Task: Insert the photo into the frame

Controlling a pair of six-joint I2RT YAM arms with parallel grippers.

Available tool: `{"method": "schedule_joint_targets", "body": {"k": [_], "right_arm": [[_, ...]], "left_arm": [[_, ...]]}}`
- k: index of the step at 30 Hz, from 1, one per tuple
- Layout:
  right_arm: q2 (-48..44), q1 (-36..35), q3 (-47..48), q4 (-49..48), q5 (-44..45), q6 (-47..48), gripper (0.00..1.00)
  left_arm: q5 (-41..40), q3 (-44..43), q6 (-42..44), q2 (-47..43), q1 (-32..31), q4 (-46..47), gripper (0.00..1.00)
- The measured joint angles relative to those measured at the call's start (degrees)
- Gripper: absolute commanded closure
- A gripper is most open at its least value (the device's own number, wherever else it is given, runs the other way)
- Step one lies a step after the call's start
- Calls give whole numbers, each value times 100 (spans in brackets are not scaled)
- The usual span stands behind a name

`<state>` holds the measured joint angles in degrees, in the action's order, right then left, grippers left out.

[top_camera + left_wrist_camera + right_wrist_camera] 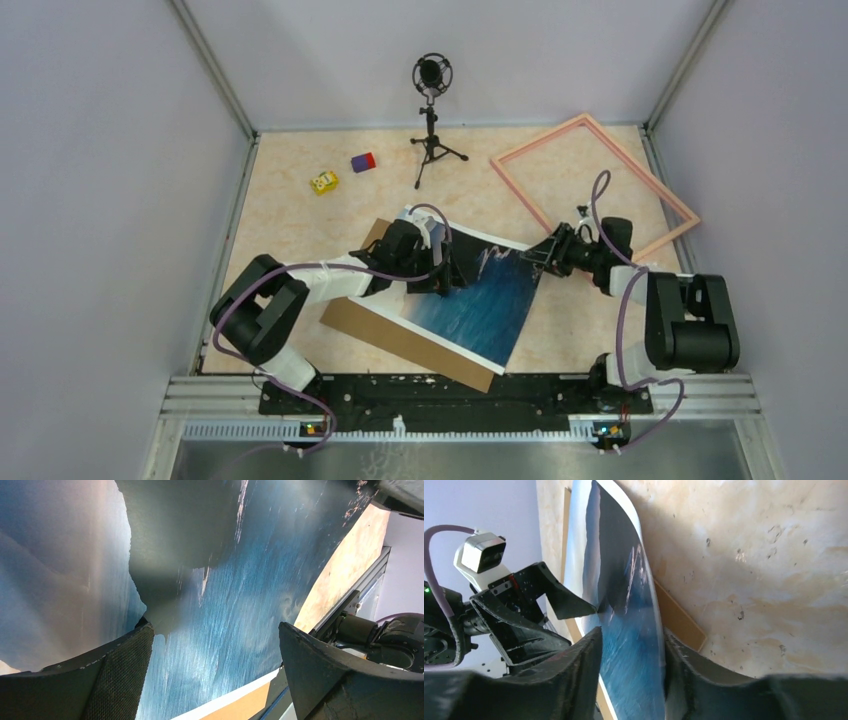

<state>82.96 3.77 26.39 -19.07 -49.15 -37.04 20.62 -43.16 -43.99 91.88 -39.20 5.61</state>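
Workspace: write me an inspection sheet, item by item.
Surface: beige mottled table.
Job's things: photo lies on a brown backing board, centre; frame lies empty at far right, apart from it.
Clutter: yellow block, red-and-blue block, microphone on tripod, all far side.
Grippers: left gripper open above the photo; right gripper straddles the photo's right edge, grip unclear.
Cables: purple cables loop along both arms.
Surroundings: pale walls; metal rail at near edge.

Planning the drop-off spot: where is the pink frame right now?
In the top view, the frame lies flat at the far right of the table, just beyond the right end effector and right of the microphone stand.
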Motion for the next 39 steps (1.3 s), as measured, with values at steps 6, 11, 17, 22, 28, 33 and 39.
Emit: {"method": "schedule_joint_targets", "body": {"k": [6,11,17,22,28,33,39], "right_arm": [[144,-68,227,365,31,317,100],[-243,-101,1064,1668,575,1073,100],[-960,-109,2929,3781,1810,2564,100],[-1246,57,4610,4413,2586,3801,100],[-1880,127,5477,3449,2669,6111,100],[-2079,125,5399,2732,1766,7700,100],[-2194,-4,3598,2997,1029,9947,100]], "left_arm": [[55,-2,114,-37,11,-48,2],[76,-232,485,-468,22,-903,2],[-343,-1357,1346,-1537,28,-1687,1],[-1032,-1803,1985,-2288,15,-1716,1],[-1384,-1453,2275,-2413,-98,-1740,1],[-1414,-1200,2328,-2411,-162,-1899,1],[-1434,-1191,2352,-2426,-181,-1895,1]]}}
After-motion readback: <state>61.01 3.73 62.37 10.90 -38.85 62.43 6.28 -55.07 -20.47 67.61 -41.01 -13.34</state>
